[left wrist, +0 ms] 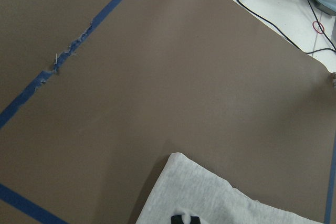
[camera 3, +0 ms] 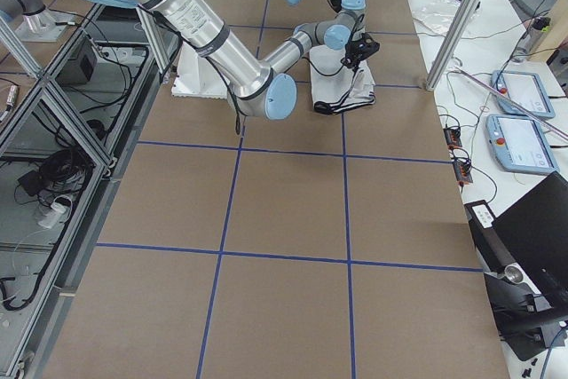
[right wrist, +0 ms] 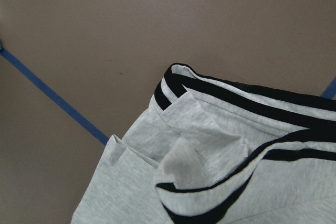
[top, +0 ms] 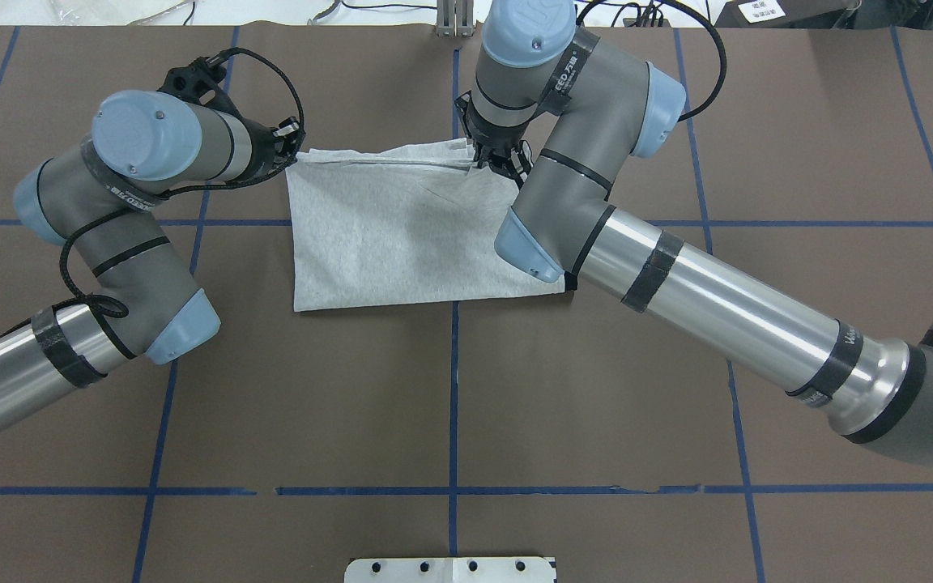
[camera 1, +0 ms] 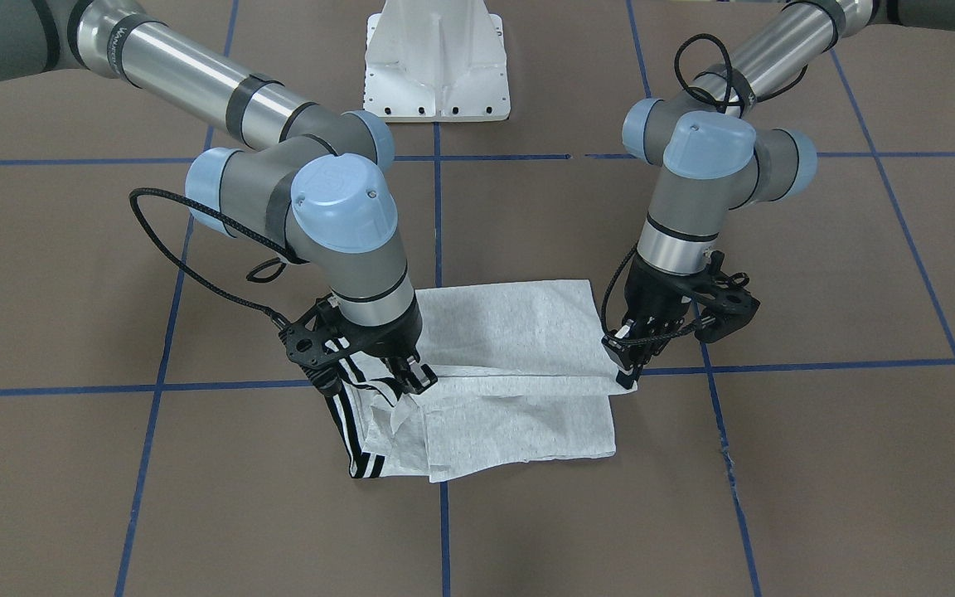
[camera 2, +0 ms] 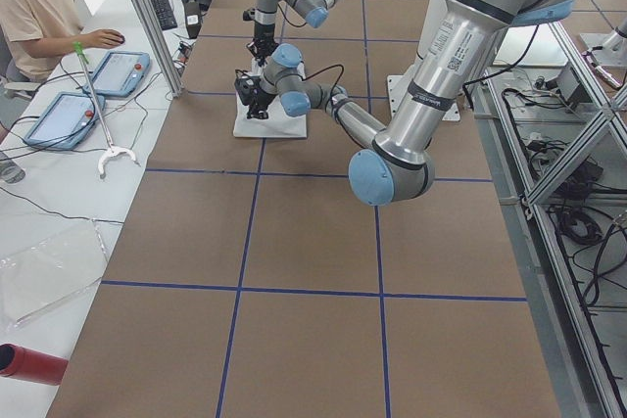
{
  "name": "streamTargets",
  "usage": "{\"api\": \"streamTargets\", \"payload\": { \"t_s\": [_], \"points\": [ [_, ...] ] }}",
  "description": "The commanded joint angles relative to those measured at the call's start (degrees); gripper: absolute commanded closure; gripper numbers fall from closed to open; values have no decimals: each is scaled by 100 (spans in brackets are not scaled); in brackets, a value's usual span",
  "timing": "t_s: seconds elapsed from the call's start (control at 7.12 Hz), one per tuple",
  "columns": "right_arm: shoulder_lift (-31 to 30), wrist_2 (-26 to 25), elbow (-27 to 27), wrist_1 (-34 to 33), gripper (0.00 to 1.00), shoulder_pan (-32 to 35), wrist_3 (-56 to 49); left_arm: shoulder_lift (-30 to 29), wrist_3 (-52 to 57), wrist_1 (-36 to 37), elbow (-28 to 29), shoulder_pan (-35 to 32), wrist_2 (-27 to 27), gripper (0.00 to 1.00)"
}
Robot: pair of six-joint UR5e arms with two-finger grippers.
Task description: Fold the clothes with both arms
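Observation:
The grey T-shirt (camera 1: 511, 332) (top: 385, 235) lies folded on the brown table, with its black-and-white striped trim (camera 1: 349, 431) (right wrist: 220, 90) bunched at one end. My left gripper (camera 1: 627, 373) (top: 288, 146) is shut on the shirt's corner, at the end away from the trim. At the trim end, my right gripper (camera 1: 413, 380) (top: 492, 158) is shut on the cloth. Both hold the same far edge, slightly raised over a lower layer. The left wrist view shows grey cloth (left wrist: 210, 198) at the bottom edge. The print is hidden.
The white pedestal base (camera 1: 436, 66) (top: 450, 569) stands at the robot's side of the table. Blue tape lines (camera 1: 438, 215) grid the brown surface. A person (camera 2: 39, 7) sits at a side bench with tablets (camera 2: 118, 70) and a grabber tool (camera 2: 98, 115).

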Motion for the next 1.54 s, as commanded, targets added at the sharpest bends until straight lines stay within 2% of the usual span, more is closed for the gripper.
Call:
{"api": "streamTargets", "payload": {
  "t_s": [0.0,0.14,0.28,0.56,0.7,0.84,0.98,1.12,1.26,1.4],
  "points": [
    [183,-6,-655,653,1,186,-432,-437,318,-419,779,-237,1,33],
    [349,115,-902,657,0,588,-1062,-500,581,-944,1271,-509,1,25],
    [342,508,-1000,648,0,1045,-1755,-501,949,-1124,1441,-790,-8,24],
    [88,495,-1010,604,0,1085,-2444,-484,1501,-1195,1425,-863,-251,22],
    [-427,521,-644,587,0,1137,-3240,-414,2028,-1361,1364,-863,-463,19],
    [-815,547,-362,578,0,1233,-3900,-309,2634,-1371,1346,-872,-734,1],
    [-1201,600,-133,586,0,1347,-4420,-168,3423,-1363,1303,-1046,-946,1],
    [-1484,957,-87,587,0,1574,-4982,164,4231,-1354,1172,-1230,-1383,1],
    [-1904,1300,105,587,0,1864,-5684,567,5214,-1319,1022,-1545,-2084,1],
    [-2326,1538,272,587,0,2119,-6526,945,6068,-1336,934,-1749,-2369,1]
  ]
}}
